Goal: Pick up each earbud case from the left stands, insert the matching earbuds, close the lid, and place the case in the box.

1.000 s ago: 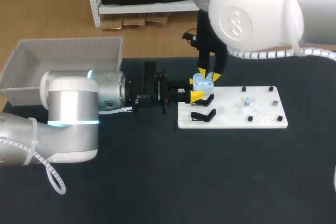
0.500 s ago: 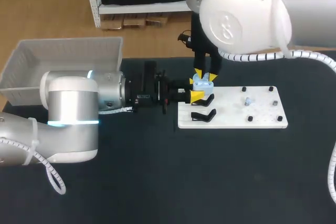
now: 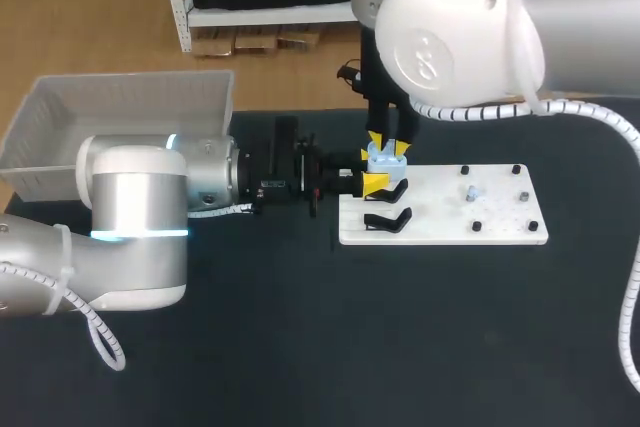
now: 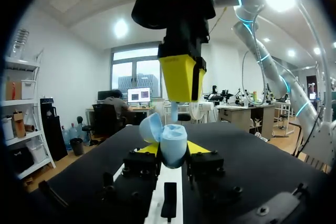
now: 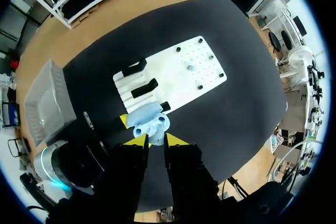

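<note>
A light-blue earbud case (image 3: 384, 160) with its lid open is held over the left end of the white board (image 3: 450, 217). My left gripper (image 3: 372, 181) is shut on it from two sides; in the left wrist view the case (image 4: 171, 144) sits between the yellow fingertips (image 4: 198, 148). My right gripper (image 3: 386, 145) hangs directly above the case, shut on a pale earbud (image 4: 172, 112) whose stem points down into the open case. From the right wrist view the case (image 5: 147, 121) lies just ahead of that gripper (image 5: 155, 143).
Three black stands (image 3: 387, 219) sit on the board's left end. Another pale earbud (image 3: 471, 191) stands among small black pegs (image 3: 516, 170) on its right half. A white basket (image 3: 120, 112) stands at the back left of the dark table.
My right arm has shifted a little to the left, bringing its gripper closer over the open case. The left arm and the case have stayed put.
</note>
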You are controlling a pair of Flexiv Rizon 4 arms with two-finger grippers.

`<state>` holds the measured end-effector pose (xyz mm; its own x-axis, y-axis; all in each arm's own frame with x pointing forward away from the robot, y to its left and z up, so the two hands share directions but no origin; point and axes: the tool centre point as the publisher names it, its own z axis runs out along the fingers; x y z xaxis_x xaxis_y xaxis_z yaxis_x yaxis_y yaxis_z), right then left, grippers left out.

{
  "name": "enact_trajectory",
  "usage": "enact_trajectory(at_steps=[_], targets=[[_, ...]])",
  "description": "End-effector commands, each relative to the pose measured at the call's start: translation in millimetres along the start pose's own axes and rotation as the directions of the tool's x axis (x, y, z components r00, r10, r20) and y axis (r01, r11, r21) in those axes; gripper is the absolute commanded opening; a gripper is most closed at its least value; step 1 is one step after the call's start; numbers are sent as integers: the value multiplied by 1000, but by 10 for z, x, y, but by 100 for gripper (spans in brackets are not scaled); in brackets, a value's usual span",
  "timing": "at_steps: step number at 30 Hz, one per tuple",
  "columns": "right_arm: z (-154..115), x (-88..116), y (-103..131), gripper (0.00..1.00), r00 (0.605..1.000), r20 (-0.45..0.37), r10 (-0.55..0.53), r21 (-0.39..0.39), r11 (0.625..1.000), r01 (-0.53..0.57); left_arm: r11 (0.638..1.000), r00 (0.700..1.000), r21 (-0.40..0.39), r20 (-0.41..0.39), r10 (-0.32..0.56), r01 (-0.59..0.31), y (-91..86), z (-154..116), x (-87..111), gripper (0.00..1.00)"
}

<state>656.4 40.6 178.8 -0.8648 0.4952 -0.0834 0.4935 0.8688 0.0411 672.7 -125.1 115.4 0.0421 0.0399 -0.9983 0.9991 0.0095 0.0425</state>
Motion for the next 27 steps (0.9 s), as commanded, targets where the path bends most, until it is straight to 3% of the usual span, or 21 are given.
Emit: enact_trajectory(at_steps=[1,27], targets=[[20,-14,3,0,1000,-3,7,1,1000,-7,1000,1000,-2,3,2,-2,-1,0,9,0],[60,-55,-51,0,999,-25,34,-7,999,-34,1000,1000,-2,3,2,-2,-1,0,9,0]])
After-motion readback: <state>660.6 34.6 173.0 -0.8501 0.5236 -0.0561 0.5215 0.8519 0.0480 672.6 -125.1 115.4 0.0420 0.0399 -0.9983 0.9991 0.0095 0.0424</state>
